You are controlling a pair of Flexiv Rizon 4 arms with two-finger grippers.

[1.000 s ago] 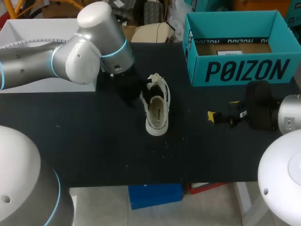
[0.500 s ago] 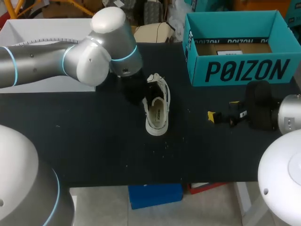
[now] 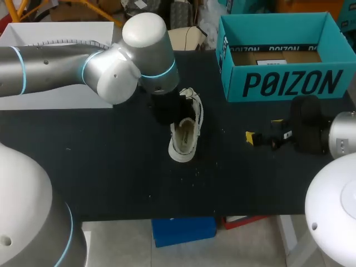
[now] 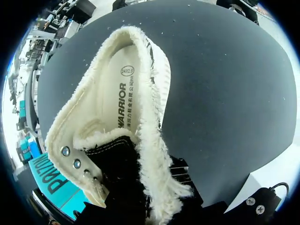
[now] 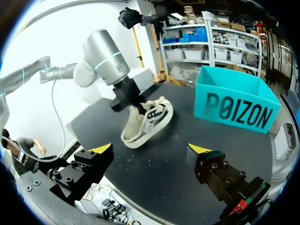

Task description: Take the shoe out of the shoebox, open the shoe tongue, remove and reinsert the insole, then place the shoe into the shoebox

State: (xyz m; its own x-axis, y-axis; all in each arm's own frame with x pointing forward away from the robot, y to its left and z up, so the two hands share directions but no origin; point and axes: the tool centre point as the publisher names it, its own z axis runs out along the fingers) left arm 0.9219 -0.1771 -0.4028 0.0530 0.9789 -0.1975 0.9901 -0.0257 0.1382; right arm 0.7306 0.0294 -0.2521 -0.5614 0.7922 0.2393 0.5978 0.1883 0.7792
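Black tabletop [image 3: 111,167], white shoe [image 3: 186,133] tilted, tongue end at left pincer [image 3: 171,110].

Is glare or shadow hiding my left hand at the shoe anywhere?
Head view: no glare, but the black left hand blends into the dark table beside the shoe. Left wrist view: shoe evenly lit, contact hidden. Right wrist view: both stand out, evenly lit.

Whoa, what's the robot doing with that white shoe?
The left gripper is down at the laced end of the white fuzzy-lined shoe, which lies on the black table, out of its box. The cream insole sits inside the shoe. The right gripper waits open off to the side, holding nothing. The open teal cardboard shoebox stands at the table's back with no shoe in it.
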